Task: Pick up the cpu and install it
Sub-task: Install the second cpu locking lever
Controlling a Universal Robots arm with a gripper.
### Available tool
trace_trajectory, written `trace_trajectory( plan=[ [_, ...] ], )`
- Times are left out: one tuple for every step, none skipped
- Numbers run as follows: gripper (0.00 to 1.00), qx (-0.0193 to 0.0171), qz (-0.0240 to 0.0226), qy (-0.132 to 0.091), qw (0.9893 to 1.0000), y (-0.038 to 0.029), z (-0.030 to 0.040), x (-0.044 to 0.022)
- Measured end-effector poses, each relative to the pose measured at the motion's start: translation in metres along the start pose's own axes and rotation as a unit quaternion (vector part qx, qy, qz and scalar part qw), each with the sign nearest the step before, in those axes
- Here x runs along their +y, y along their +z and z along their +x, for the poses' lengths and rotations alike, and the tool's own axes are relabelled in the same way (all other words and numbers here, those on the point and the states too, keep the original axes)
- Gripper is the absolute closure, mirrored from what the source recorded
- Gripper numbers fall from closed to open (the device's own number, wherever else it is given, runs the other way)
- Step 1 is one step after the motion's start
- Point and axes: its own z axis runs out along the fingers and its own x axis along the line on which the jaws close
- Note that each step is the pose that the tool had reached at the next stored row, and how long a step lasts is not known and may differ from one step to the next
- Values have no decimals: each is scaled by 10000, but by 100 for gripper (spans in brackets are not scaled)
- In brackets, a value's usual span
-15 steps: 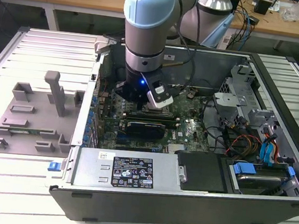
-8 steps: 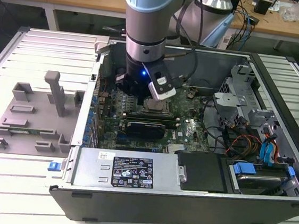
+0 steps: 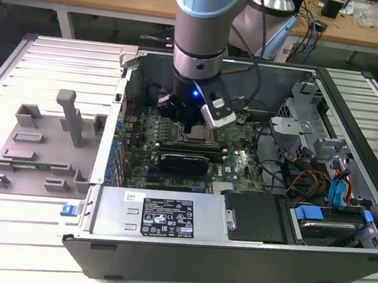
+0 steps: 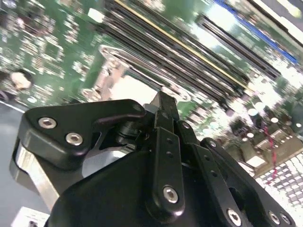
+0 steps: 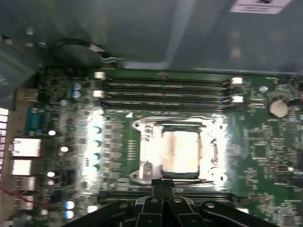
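Observation:
The cpu [image 5: 180, 150] is a pale silvery square lying flat inside the metal-framed socket [image 5: 142, 151] on the green motherboard. It also shows in the second wrist view as a pale patch [image 4: 135, 89] just past the fingertips. My gripper [image 5: 164, 183] hangs low over the socket's edge, its two black fingers [image 4: 161, 106] pressed together with nothing between them. In the exterior view the gripper [image 3: 189, 127] reaches down into the open computer case right above the socket [image 3: 193, 140]. The chip is apart from the fingers.
Black memory slots [image 5: 165, 90] run along both sides of the socket. A grey moulded tray [image 3: 40, 143] lies outside the case at the exterior view's left. The power supply [image 3: 161, 216], drive cage [image 3: 326, 223] and loose cables [image 3: 294, 173] crowd the case's near and right parts.

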Motion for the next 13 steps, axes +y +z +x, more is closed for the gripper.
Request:
trace_trajectory(
  plan=[
    [89, 0, 0, -1, 10000, 5, -99, -2],
    [89, 0, -1, -1, 10000, 10, -137, 8],
    [89, 0, 0, -1, 10000, 18, -164, 34],
    [89, -1, 0, 0, 10000, 26, -176, 62],
    [89, 0, 0, -1, 10000, 33, -184, 95],
    [89, 0, 0, -1, 10000, 37, -186, 112],
    [89, 0, 1, -1, 10000, 40, -187, 129],
    [89, 0, 5, -2, 10000, 33, -189, 141],
    [89, 0, 5, -1, 10000, 18, -189, 144],
    [89, 0, 5, -1, 10000, 12, -189, 146],
    [89, 0, 6, -1, 10000, 11, -189, 146],
    [89, 0, 6, -1, 10000, 12, -189, 147],
    [89, 0, 7, -1, 10000, 11, -189, 148]
  ],
)
